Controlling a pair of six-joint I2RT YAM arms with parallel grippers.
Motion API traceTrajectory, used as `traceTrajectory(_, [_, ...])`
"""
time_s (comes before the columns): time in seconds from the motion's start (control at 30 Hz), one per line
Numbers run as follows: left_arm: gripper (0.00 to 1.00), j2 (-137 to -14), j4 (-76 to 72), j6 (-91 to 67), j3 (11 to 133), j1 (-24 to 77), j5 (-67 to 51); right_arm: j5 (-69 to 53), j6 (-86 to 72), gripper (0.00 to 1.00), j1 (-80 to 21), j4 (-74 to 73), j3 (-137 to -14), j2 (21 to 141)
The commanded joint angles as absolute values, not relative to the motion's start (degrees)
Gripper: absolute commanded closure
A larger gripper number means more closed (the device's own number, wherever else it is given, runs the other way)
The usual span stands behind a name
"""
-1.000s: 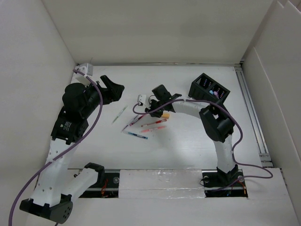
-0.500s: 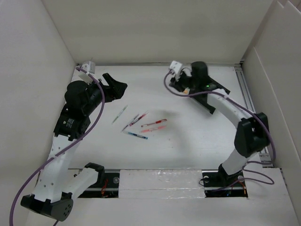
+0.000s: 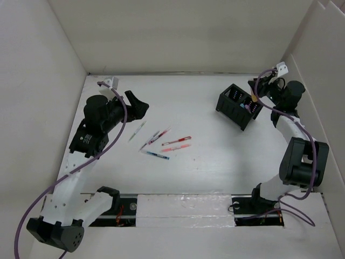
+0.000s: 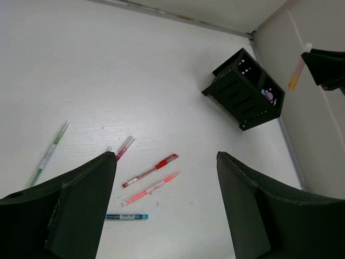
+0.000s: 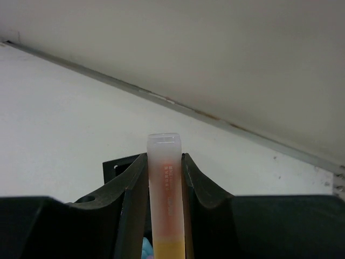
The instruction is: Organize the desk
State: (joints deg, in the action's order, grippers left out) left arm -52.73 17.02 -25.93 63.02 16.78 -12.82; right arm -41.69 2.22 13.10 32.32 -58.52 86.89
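The white desk (image 3: 215, 167) carries several loose pens near its middle: a green one (image 3: 138, 131), two red ones (image 3: 177, 141) and a blue one (image 3: 157, 155). A black slotted organizer (image 3: 237, 105) stands at the back right. My right gripper (image 3: 257, 91) is shut on an orange highlighter (image 5: 166, 189) with a clear cap and holds it above the organizer's right side. The organizer's rim (image 5: 116, 167) shows behind the fingers. My left gripper (image 3: 137, 105) is open and empty, above the desk left of the pens. The pens (image 4: 150, 171) lie well beyond its fingers (image 4: 81, 194).
White panel walls (image 3: 178, 38) border the desk at the left, back and right. A metal rail (image 3: 288, 129) runs along the right edge. The organizer (image 4: 242, 89) holds some items in its slots. The held highlighter (image 4: 298, 67) shows at the left wrist view's right edge.
My right arm swung from the pens at the middle to the back and then to the far right over the organizer, carrying the orange highlighter. My left arm shifted slightly right.
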Motion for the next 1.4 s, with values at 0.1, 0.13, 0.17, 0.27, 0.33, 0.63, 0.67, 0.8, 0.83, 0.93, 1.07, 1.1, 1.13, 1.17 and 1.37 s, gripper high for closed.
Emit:
traceTrajectory(0.1, [0.31,-54.57,17.75,-18.83,62.39,16.79,-10.29,-45.97,-4.66,0.94,14.93,44.56,-56.17,88.51])
traceTrajectory(0.13, [0.31,-54.58,18.54,-18.11,62.92,16.79,-9.15,-45.27,-4.48,0.94,14.94,44.65,-55.47,88.16])
traceTrajectory(0.17, [0.31,-54.75,18.81,-17.15,63.1,16.79,-7.49,-45.0,-4.22,0.94,15.55,44.56,-54.76,87.89])
traceTrajectory(0.27, [0.31,-55.46,19.34,-14.94,63.63,16.79,-6.16,-44.56,-1.15,0.95,16.17,42.02,-53.88,87.89])
traceTrajectory(0.33, [0.31,-55.99,18.99,-14.94,63.2,16.79,-6.68,-44.12,-0.62,0.94,16.17,41.75,-53.35,88.68])
traceTrajectory(0.63, [0.31,-56.51,17.67,-14.15,63.72,16.79,-11.07,-46.32,1.14,0.91,17.31,44.29,-55.11,94.66])
traceTrajectory(0.67, [0.31,-56.77,17.67,-13.63,63.89,16.79,-11.34,-46.14,1.14,0.91,17.31,44.38,-54.67,94.75])
traceTrajectory(0.8, [0.31,-57.74,16.26,-13.71,63.2,16.79,-11.69,-45.7,2.72,0.77,17.31,43.07,-53.79,93.78])
traceTrajectory(0.83, [0.31,-57.92,15.74,-13.8,63.19,16.79,-12.04,-45.62,2.72,0.65,17.31,42.81,-53.7,93.26])
traceTrajectory(0.93, [0.3,-59.06,15.82,-13.45,63.72,16.79,-12.22,-44.13,3.86,0.47,17.31,40.62,-53.87,89.75])
traceTrajectory(1.07, [0.3,-60.12,15.82,-13.27,65.12,16.79,-13.18,-42.02,9.3,0.43,15.74,30.79,-57.91,84.65])
traceTrajectory(1.1, [0.3,-60.29,15.91,-13.45,65.65,16.79,-13.36,-41.23,11.32,0.44,14.17,29.02,-58.53,83.51])
traceTrajectory(1.13, [0.3,-60.29,15.73,-13.97,66.0,16.79,-13.71,-40.09,12.12,0.47,13.02,26.48,-58.97,81.32])
traceTrajectory(1.17, [0.3,-60.29,15.65,-14.24,66.27,16.79,-13.71,-39.47,12.91,0.51,11.62,25.15,-59.06,80.25])
traceTrajectory(1.37, [0.3,-59.41,17.31,-17.05,68.29,16.79,-12.05,-31.03,25.4,1.0,-8.84,6.97,-61.61,78.48])
